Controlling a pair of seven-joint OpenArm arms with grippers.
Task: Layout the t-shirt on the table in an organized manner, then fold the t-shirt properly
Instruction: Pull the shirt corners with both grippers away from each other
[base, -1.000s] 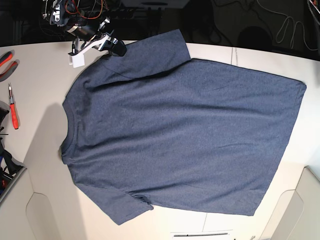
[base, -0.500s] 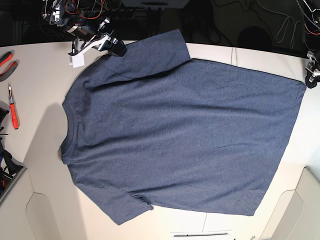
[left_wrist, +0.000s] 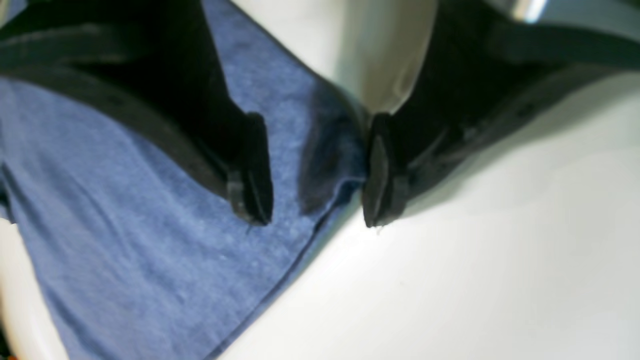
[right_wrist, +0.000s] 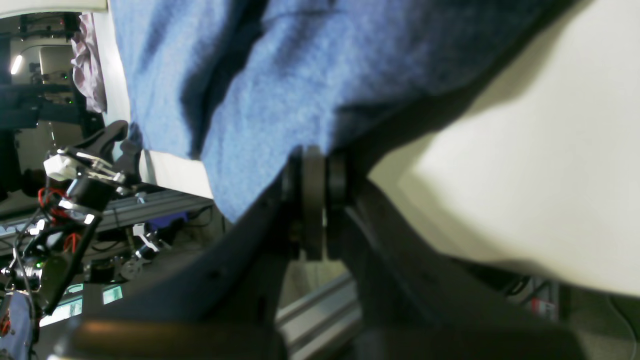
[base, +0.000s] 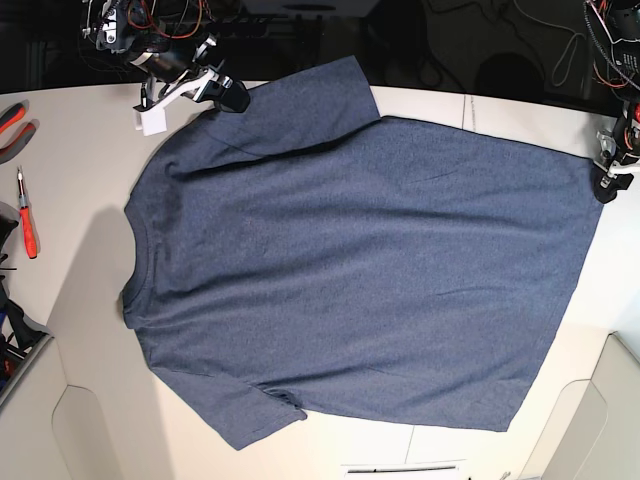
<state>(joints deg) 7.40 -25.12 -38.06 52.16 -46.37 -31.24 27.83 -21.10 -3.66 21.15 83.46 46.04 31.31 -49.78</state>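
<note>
Layout step — right hand (right_wrist: 314, 200) clamped on t-shirt (base: 360, 260) sleeve, left hand (left_wrist: 315, 170) apart astride hem corner; next, pinch it.

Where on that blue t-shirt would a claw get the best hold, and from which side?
Probably a corner. The t-shirt lies flat on the table, so only edges and corners offer something to pinch. The left claw hangs open over the hem corner, coming from above at the table's far edge; the right claw is shut on a sleeve edge.

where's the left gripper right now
In the base view the left gripper is at the far right, over the t-shirt's upper hem corner on the table; its wrist view shows jaws apart, straddling that corner.
</note>
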